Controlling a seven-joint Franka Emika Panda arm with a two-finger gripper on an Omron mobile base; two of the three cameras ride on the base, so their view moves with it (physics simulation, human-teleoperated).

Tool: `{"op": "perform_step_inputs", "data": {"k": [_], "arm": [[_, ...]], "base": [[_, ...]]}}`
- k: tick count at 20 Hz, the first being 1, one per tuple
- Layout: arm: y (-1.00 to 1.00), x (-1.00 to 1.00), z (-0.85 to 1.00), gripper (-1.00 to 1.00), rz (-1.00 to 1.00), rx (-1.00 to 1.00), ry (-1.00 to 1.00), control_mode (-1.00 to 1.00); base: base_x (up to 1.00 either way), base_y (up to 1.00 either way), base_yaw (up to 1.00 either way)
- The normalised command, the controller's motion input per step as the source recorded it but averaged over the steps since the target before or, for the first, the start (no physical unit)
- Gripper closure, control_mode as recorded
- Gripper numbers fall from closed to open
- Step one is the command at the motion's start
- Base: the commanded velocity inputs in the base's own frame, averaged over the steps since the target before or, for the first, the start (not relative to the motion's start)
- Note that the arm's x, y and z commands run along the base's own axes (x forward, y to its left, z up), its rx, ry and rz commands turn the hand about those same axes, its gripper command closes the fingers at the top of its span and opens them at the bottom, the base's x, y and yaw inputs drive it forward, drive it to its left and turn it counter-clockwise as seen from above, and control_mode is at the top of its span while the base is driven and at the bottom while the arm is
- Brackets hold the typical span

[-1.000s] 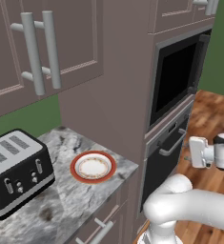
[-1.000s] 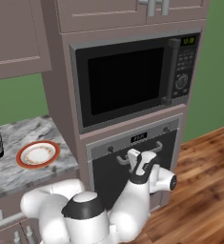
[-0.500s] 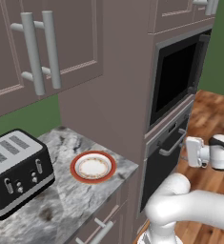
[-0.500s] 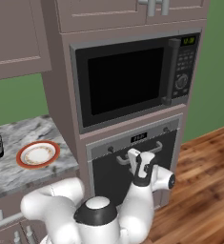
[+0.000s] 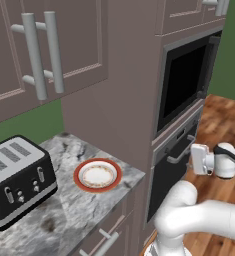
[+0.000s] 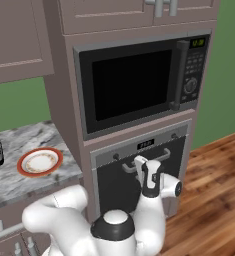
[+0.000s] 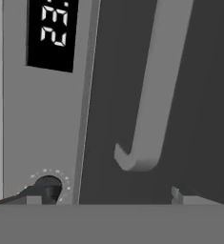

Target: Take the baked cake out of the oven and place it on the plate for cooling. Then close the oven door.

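Note:
The oven door (image 6: 114,186) is shut, a dark panel under the silver control strip with its display (image 6: 145,144). Its silver bar handle (image 5: 181,150) (image 6: 161,152) runs across the top. The baked cake is hidden behind the door. My gripper (image 5: 193,159) (image 6: 141,163) hovers just in front of the handle, open and empty. In the hand view the handle (image 7: 151,95) stands close ahead, its end between my spread fingertips, with the gripper (image 7: 108,196) clear of it. The plate (image 5: 80,176) (image 6: 23,165), white with an orange-red rim, lies bare on the marble counter left of the oven.
A black-windowed microwave (image 6: 134,85) sits above the oven. A black and silver toaster (image 5: 16,177) stands at the counter's left. An oven knob (image 7: 49,187) shows beside the display (image 7: 51,33). Wooden floor (image 6: 214,190) lies open to the right.
My hand has moved a little closer to the oven door handle. The door, the plate and the jaws stand as before.

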Motion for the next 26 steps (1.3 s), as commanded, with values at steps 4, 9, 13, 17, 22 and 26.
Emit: {"op": "perform_step_inputs", "data": {"k": [4, 9, 13, 17, 22, 26], "arm": [[0.0, 0.19, -0.24, -1.0, 0.0, 0.01, 0.0, -1.0], [0.0, 0.15, -0.22, -1.0, 0.0, 0.01, -0.02, -1.0], [0.0, 0.18, -0.18, -1.0, 0.0, 0.0, -0.06, -1.0], [0.0, 0.19, -0.18, -1.0, 0.0, 0.0, -0.06, -1.0], [0.0, 0.16, -0.11, -1.0, 0.0, 0.0, -0.09, -1.0], [0.0, 0.18, -0.06, -1.0, 0.0, 0.0, -0.1, -1.0]], "base": [[0.0, 0.0, 0.0], [0.0, 0.0, 0.0], [0.0, 0.0, 0.0], [0.0, 0.0, 0.0], [0.0, 0.0, 0.0], [0.0, 0.0, 0.0]]}}
